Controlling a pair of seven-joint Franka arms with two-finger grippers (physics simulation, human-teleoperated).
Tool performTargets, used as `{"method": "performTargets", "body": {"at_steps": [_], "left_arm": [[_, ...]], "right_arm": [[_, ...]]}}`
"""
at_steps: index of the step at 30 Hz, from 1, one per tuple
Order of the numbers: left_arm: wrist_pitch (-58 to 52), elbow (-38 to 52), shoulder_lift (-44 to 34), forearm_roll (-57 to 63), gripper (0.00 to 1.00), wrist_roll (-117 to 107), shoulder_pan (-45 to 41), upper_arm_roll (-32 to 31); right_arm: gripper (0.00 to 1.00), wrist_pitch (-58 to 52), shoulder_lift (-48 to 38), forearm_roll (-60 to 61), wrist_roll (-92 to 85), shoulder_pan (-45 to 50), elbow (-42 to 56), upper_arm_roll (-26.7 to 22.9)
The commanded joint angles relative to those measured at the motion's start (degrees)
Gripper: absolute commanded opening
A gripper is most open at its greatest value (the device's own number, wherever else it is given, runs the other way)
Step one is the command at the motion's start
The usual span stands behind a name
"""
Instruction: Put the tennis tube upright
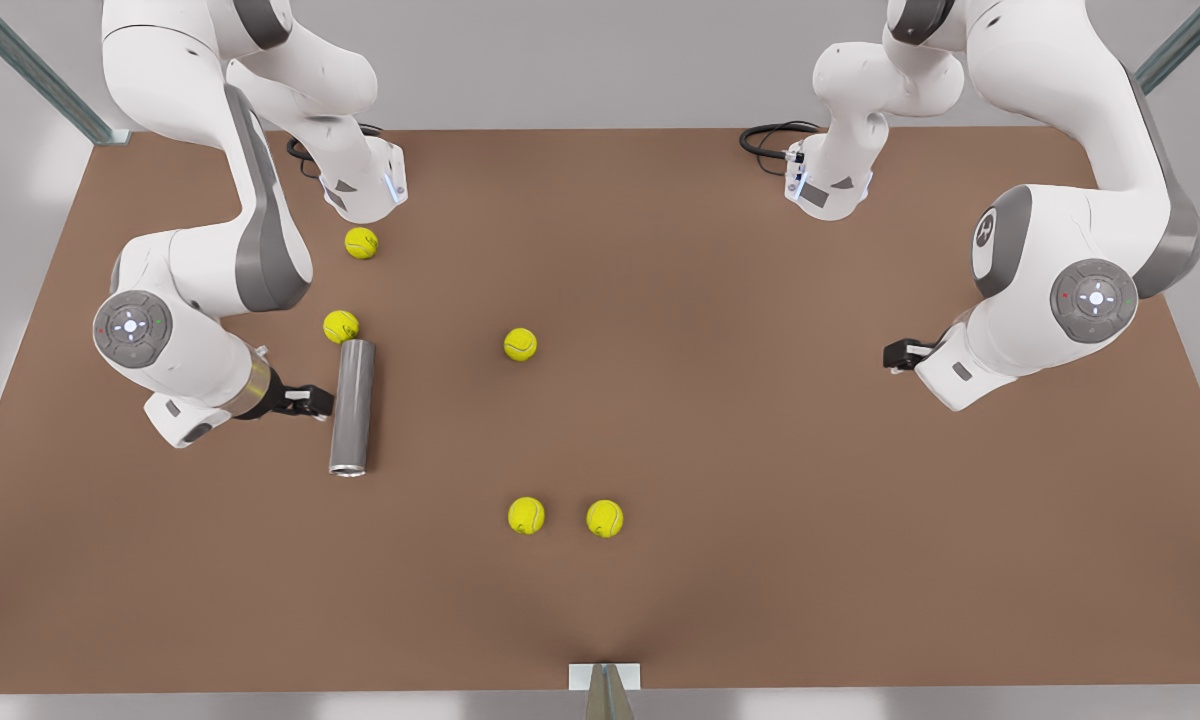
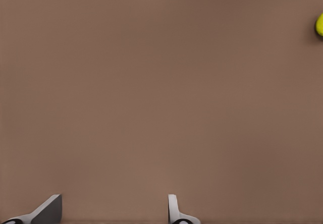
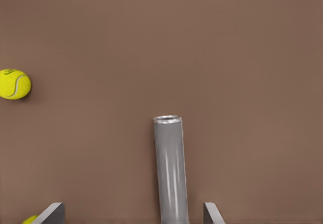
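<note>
On the worktop, front view's left half: tennis tube (image 1: pixel 351 407) lying flat, silvery rim toward the near edge; a tennis ball (image 1: pixel 340 326) just beside its far end
Right gripper (image 1: pixel 309 401): fingers (image 3: pixel 50 214) spread wide either side of the tube; touching cannot be told
Left gripper (image 1: pixel 898 353): waits near the opposite edge; fingers (image 2: pixel 48 210) apart, nothing between them

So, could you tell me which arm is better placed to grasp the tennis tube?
The right. Its open gripper straddles the tennis tube, which lies flat on the table. The left gripper, also open, waits above bare table at the front view's right.
</note>
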Motion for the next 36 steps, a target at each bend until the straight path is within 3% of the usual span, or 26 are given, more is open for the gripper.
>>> {"method": "performTargets", "body": {"at_steps": [1,7,11,13,18,36], "left_arm": [[0.00,0.00,0.00,0.12,1.00,0.00,0.00,0.00],[-0.18,0.00,0.08,0.12,1.00,-0.09,0.00,-0.09],[-0.53,0.00,0.17,0.12,1.00,-0.09,0.00,-0.09],[-0.53,0.00,0.17,0.12,1.00,-0.09,0.00,-0.09],[-0.62,0.00,0.44,0.12,1.00,-0.18,0.00,-0.09],[-1.32,-0.09,1.05,0.12,1.00,-0.18,0.00,-0.09]], "right_arm": [[1.00,-0.01,0.00,-0.03,0.00,-0.08,-0.01,-0.01],[1.00,0.17,4.13,-2.40,1.67,1.94,-2.99,0.17],[1.00,9.57,1.32,-2.14,1.67,1.94,-20.47,0.25],[1.00,21.34,-4.48,-2.05,1.76,0.80,-34.80,0.25],[1.00,32.33,-5.80,-0.21,1.67,-4.20,-47.02,0.25],[1.00,47.98,-1.50,0.15,-1.85,-6.23,-53.88,0.52]]}}
